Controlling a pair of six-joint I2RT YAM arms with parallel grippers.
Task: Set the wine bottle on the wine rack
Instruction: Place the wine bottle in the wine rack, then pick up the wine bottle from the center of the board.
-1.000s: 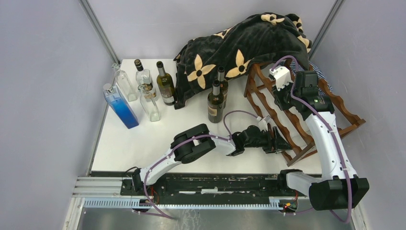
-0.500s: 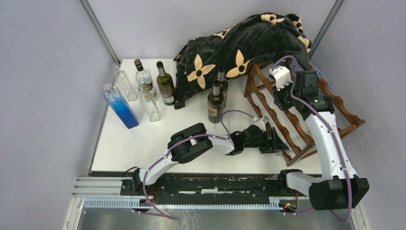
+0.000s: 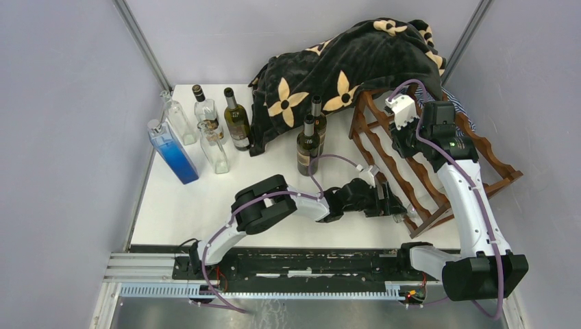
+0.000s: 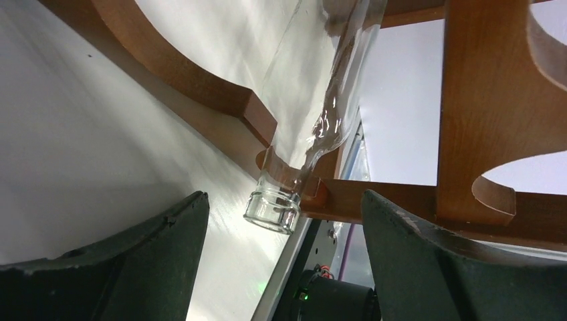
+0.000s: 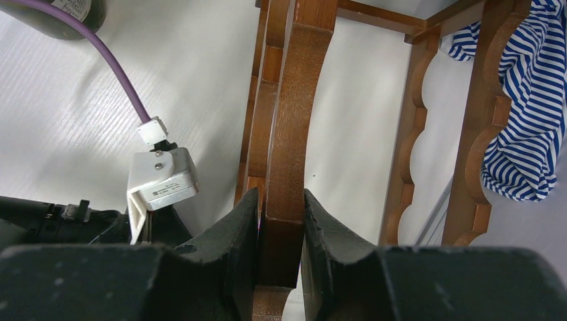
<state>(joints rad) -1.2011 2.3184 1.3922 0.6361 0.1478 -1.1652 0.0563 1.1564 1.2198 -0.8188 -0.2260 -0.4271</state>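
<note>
Left claw (image 4: 281,200) is spread wide, one finger either side of the wine bottle (image 4: 319,114) at its mouth, touching nothing. Right claw (image 5: 281,212) is pressed onto a wooden rail in the upper part of the wine rack (image 3: 438,161), pinching the wood, likely to steady it.

The wine bottle is clear glass, looks empty, and lies on its side in the rack's low front tier at the near-right of the tabletop (image 3: 205,199). Its neck sits in a scallop of the front rail and the mouth pokes out past it toward the left claw. Placement looks done or nearly so. How the base end sits is out of view.

Handling, as a judgement: stiff, smooth glass, so slippery and breakable. Empty means fairly light, but it is long and will roll if not cradled. The neck is the narrow part the fingers can close on securely. Any nudge should go along the bottle's axis, not sideways against the rail.

Writing: none readable.
- The clear bottle shows no label.
- White module (image 5: 162,179) on the left wrist carries a small sticker, text too small to read.
- Dark bottles (image 3: 307,151) stand on the tabletop, labels not legible.
- Black blanket (image 3: 342,62) has cream flower motifs and no words.
</note>
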